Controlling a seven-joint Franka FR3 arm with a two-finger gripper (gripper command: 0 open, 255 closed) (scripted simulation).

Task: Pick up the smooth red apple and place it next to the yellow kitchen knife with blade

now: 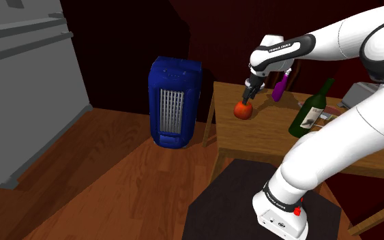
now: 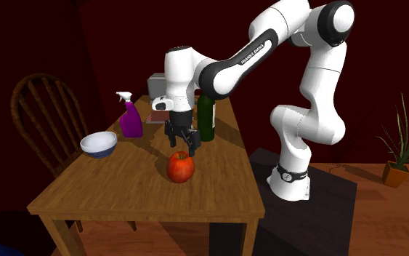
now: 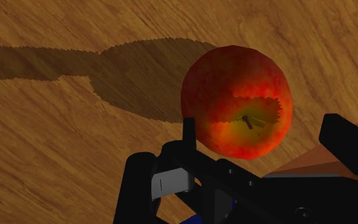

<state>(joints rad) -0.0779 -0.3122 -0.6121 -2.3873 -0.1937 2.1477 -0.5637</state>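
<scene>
The robot is getting ready to grab the red apple (image 2: 181, 167). The gripper (image 2: 183, 142) is hanging right over it. Its two fingers are standing wide apart, one on each side of the apple's top, and it is holding nothing. The apple is sitting on the wooden tabletop (image 2: 123, 190), just under the gripper, with its stem end facing up at the fingers. So the picking-up step looks like it is only starting. Next, the gripper probably needs to go down a little more, so the fingers are reaching around the apple's fat middle. Then it should squeeze gently, because a round, smooth apple could slip or roll away. After that comes lifting it and carrying it to the yellow knife. A green bottle (image 2: 207, 116) is standing close beside the gripper, so the arm should be watching out for it. A purple spray bottle (image 2: 130, 120) and a pale bowl (image 2: 99, 144) are sitting farther off to the gripper's other side. The room is looking dim, with dark red walls, a brown wood floor (image 1: 115, 170), a wooden chair (image 2: 39, 109) and a blue box-shaped machine (image 1: 175, 102).
</scene>
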